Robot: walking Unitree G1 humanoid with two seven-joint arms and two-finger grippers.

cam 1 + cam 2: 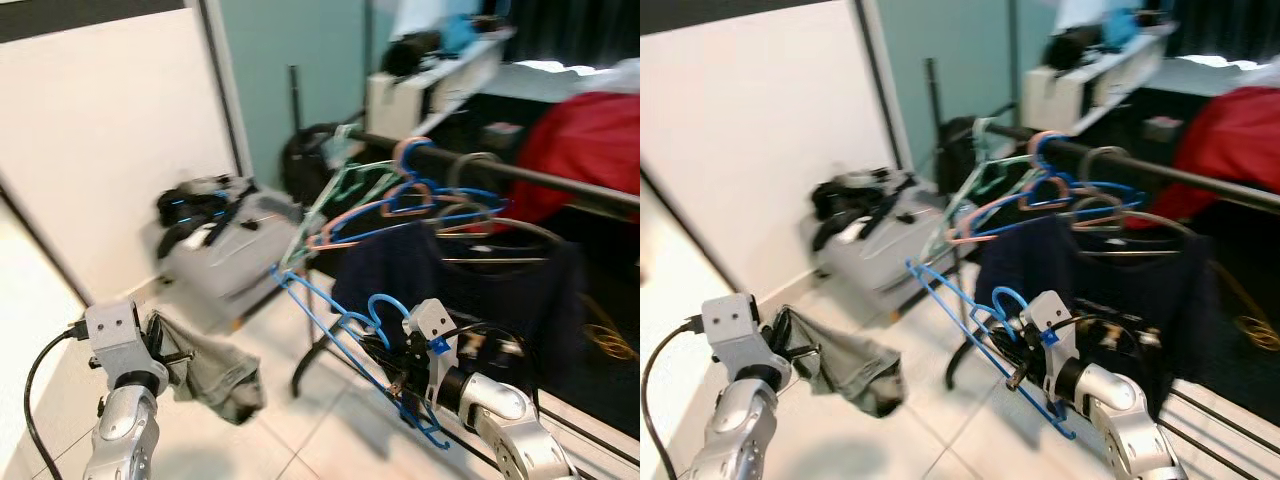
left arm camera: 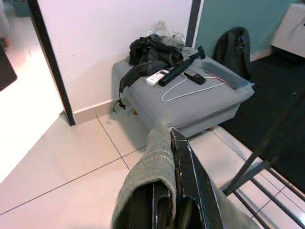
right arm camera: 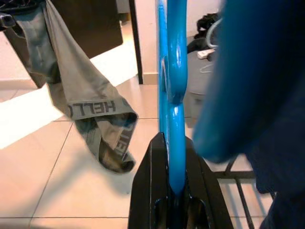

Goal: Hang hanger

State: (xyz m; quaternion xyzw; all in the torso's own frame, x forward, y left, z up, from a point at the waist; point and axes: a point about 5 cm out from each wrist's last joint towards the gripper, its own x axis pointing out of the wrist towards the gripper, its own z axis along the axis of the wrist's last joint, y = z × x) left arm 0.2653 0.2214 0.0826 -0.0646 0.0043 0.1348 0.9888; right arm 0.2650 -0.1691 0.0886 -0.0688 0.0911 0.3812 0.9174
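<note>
Right now I have the blue plastic hanger (image 1: 335,325) clamped between the two black fingers of my right gripper (image 1: 400,385), low in front of the clothes rail (image 1: 520,175); its hook curls up just above the gripper and its long frame slants away up toward my left, its far tip near the corner of the grey ottoman (image 1: 225,265). In the right wrist view the blue bar (image 3: 174,95) runs straight up out of the pinched fingers (image 3: 147,191). The hanger is off the rail, below the bar and in front of the dark navy shirt (image 1: 470,290) that hangs there. Above that shirt, the rail's left end carries a bunch of other hangers (image 1: 400,195) in blue, pink, pale green and wire. My left gripper (image 2: 171,210) is shut on a grey-green pair of shorts (image 1: 205,365), which droop from it over the pale floor tiles (image 1: 300,440); the left wrist view shows the cloth (image 2: 152,167) wrapped around one finger. On the ottoman, against the white wall panel (image 1: 100,130), lie dark straps (image 2: 147,50), a white remote (image 2: 156,77) and a white wire hanger (image 2: 188,88). A black backpack (image 2: 233,47) leans by the teal wall beyond, and something red (image 1: 590,150) sits behind the rail at my far right.
</note>
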